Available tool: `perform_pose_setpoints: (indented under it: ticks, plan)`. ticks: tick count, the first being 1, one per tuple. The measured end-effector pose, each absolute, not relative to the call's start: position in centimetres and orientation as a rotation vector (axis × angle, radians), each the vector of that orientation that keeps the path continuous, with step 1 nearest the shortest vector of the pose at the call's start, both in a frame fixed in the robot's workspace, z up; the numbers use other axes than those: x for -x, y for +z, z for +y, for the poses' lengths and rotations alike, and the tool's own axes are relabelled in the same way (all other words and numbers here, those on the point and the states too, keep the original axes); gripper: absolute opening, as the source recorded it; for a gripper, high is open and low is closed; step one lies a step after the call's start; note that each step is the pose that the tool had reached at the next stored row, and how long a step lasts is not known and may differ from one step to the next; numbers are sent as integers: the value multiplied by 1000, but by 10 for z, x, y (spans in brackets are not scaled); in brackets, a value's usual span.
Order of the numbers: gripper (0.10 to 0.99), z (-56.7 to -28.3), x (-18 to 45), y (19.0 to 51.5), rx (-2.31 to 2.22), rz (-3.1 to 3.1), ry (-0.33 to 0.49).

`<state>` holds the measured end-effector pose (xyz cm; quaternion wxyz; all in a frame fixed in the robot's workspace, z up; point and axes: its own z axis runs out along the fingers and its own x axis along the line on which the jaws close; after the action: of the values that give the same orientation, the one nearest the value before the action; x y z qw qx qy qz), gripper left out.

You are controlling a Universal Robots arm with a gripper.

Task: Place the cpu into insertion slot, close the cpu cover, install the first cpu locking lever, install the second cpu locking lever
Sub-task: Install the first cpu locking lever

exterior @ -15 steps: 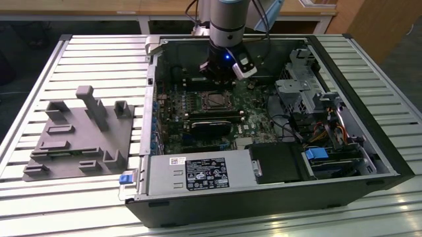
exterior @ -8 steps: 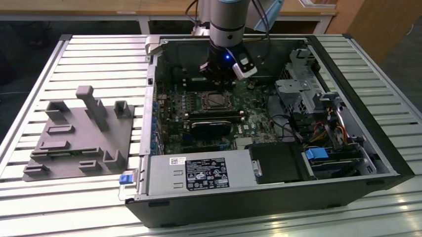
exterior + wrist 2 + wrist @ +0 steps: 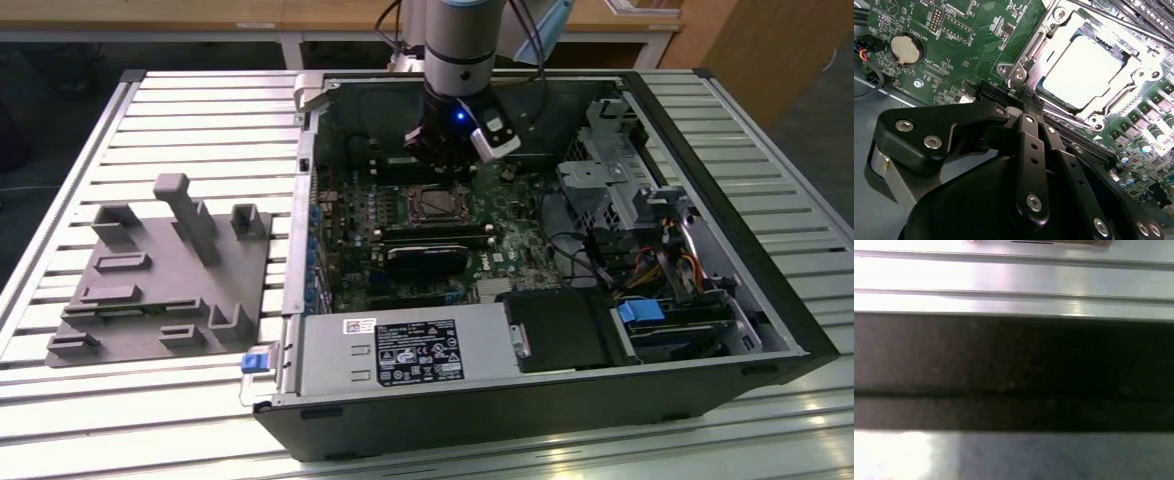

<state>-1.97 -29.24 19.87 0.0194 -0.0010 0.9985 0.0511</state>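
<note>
in the exterior view we see an open computer case [image 3: 747,260] lying on a slatted desk [image 3: 160,120], with the arm reaching down into it. the gripper [image 3: 445,150] hangs low over the green circuit board [image 3: 354,215], just behind the insertion slot [image 3: 437,205], which sits between the arm and the black heatsink [image 3: 430,255]. a grey fixture block [image 3: 160,275] stands on the desk well apart, toward the exterior view's left. a drive cage and bundled cables [image 3: 667,265] crowd the exterior view's right of the case but lie clear of the socket.

in the second wrist view we look past the gripper [image 3: 1029,97] straight at the socket. the fingers [image 3: 1032,145] are pressed together into one narrow black blade, holding nothing, and their tip rests at the near corner of the socket frame. the cpu [image 3: 1085,72] already lies flat in the insertion slot [image 3: 1061,17], its pale top showing through the window of the cpu cover [image 3: 1126,87], which lies down over it. so the chip sits directly ahead of the fingertips. we judge the work to be at the locking levers, since a thin metal bar runs along the socket edge right where the tip touches. a coin cell [image 3: 906,48] sits off to one side on the board, out of the way.

in the first wrist view we make out a dark band [image 3: 1014,370] between pale metal slats [image 3: 1014,275].
</note>
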Motion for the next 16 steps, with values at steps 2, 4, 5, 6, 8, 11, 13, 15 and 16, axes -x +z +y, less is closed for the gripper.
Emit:
perform_pose_setpoints:
  ticks: [2,4,5,6,8,11,13,15,16]
  plan:
    - [106,-292,20,200,3,3099,159]
    - [106,-292,20,200,3,3099,159]
    - [106,-292,20,200,3,3099,156]
    - [106,-292,20,200,3,3099,152]
    - [106,-292,20,199,3,3100,144]
    - [106,-292,20,197,3,3100,136]
    - [106,-292,20,197,4,3100,133]
    - [106,-292,20,198,3,3100,132]
    - [106,-292,20,198,3,3100,132]
